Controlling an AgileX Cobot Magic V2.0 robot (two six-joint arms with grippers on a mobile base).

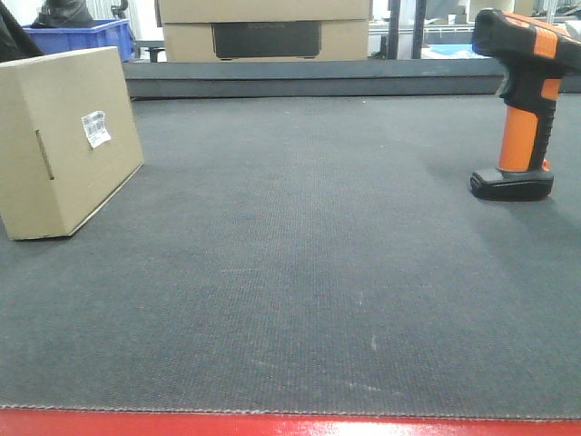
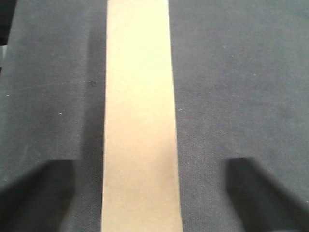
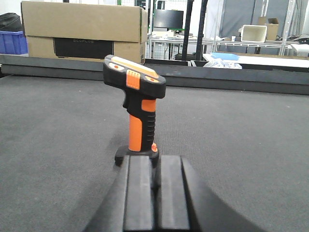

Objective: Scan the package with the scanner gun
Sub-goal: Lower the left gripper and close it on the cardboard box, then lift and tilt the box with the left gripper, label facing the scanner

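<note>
Left gripper (image 2: 149, 166) apart over package (image 2: 139, 106); right gripper (image 3: 154, 163) together behind scanner gun (image 3: 137, 108); label (image 1: 95, 128) only front view.

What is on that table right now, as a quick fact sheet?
surface: dark mat
box: tan, on the left, white label on its side
scanner: orange and black, upright on its base, on the right
left jaws: open, box lined up between them, not touching it
right jaws: shut, facing the scanner, not holding it
status: nothing picked up yet
</note>
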